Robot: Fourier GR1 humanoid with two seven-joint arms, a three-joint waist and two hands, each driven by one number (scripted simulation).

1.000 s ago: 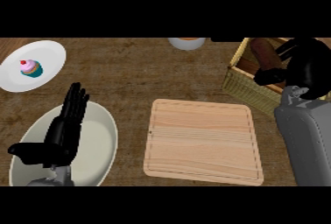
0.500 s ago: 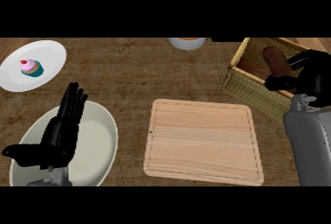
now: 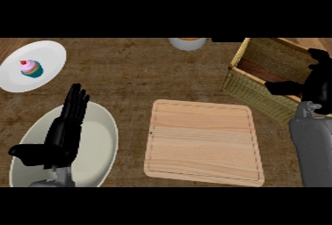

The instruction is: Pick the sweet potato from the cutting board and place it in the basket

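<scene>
Head view, looking steeply down on a brown, mottled counter top (image 3: pixel 130 70).

Containers. A square woven wicker basket (image 3: pixel 256 90) with straw-coloured walls stands at the right, tilted diagonally to the picture's edges. Inside it, the dark reddish-brown bottom shows, partly hidden by the right hand; the sweet potato is out of sight. A small round white plate (image 3: pixel 48 59) at upper left carries a cupcake (image 3: pixel 30 68) with pink icing and a teal wrapper. A large pale oval plate (image 3: pixel 97 145) lies at lower left. At the top edge, the lower part of a white cup (image 3: pixel 188 43) with an orange interior shows; the rest is cut off.

Surfaces. A rectangular light wooden cutting board (image 3: pixel 204 140) with rounded corners and a grooved border lies at centre, between the oval plate and the basket; only its wood grain shows on top.

Hands. The black right hand (image 3: pixel 314 81) sits above the basket's near right corner, at the end of a grey forearm (image 3: pixel 314 149); its thumb juts left over the basket's interior, and its fingers appear relaxed rather than curled round anything. The black left hand (image 3: pixel 62 132) rests over the oval plate, fingers straight and pointing up the picture, thumb out to the left, holding nothing.
</scene>
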